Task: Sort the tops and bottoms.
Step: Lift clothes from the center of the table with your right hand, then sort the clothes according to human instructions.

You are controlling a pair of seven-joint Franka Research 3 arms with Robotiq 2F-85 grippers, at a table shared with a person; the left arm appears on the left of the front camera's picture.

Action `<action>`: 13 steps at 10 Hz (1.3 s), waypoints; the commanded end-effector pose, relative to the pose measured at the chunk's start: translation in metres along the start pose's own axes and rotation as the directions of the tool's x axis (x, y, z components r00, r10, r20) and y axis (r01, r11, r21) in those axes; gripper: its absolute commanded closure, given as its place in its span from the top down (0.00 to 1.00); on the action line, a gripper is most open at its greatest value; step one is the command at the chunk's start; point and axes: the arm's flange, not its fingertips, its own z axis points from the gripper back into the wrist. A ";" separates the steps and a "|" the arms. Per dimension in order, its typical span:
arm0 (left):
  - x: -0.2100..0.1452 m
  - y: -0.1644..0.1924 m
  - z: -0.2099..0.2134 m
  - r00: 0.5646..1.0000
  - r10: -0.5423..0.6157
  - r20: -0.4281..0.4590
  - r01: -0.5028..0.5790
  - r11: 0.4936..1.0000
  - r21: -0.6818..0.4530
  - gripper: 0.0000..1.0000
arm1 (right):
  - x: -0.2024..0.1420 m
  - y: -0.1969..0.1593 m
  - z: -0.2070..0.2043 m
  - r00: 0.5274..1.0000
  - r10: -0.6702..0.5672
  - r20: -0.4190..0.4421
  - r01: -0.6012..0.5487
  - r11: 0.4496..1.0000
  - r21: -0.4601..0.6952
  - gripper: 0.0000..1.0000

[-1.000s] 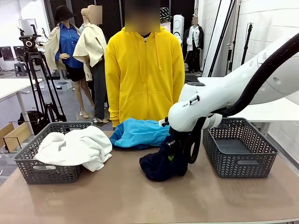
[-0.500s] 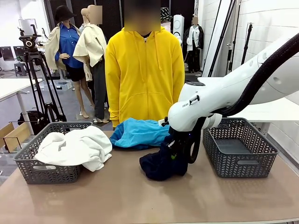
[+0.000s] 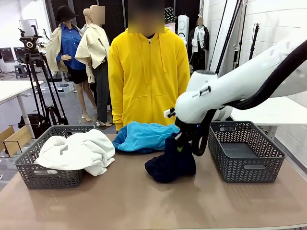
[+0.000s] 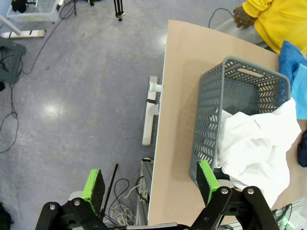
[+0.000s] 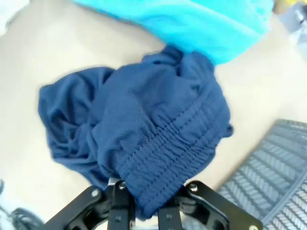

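Note:
The dark navy bottoms (image 3: 170,163) are partly lifted off the table's middle, and my right gripper (image 3: 180,146) is shut on their gathered waistband (image 5: 163,148), pinched between the fingers at the bottom of the right wrist view. Behind them lies a bright blue top (image 3: 141,136) (image 5: 192,24). The white top (image 3: 76,151) (image 4: 256,148) spills over the rim of the left grey basket (image 3: 29,163) (image 4: 211,110). My left gripper (image 4: 148,184) hangs open, high above the table's left end, with nothing between its green pads.
A second grey basket (image 3: 247,153) (image 5: 273,172) stands to the right, just beside the lifted garment. A person in a yellow hoodie (image 3: 146,72) stands at the far edge. Bare tabletop (image 3: 120,201) spans the near side.
My right gripper has shut on the navy bottoms and risen a little, pulling the waistband up off the table. The left arm and the other garments have not moved.

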 end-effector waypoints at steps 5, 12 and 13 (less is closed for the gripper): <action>-0.001 0.001 0.001 1.000 -0.002 0.000 0.002 1.000 0.006 1.00 | 0.045 -0.010 0.196 0.974 0.185 0.129 -0.162 0.973 -0.166 0.00; -0.001 0.001 0.001 1.000 -0.002 0.000 0.002 1.000 0.006 1.00 | 0.074 0.011 0.306 0.941 0.241 0.239 -0.194 0.959 -0.206 0.00; -0.001 0.001 0.001 1.000 -0.002 0.000 0.002 1.000 0.006 1.00 | 0.067 0.010 0.296 0.951 0.226 0.211 -0.175 0.956 -0.237 0.00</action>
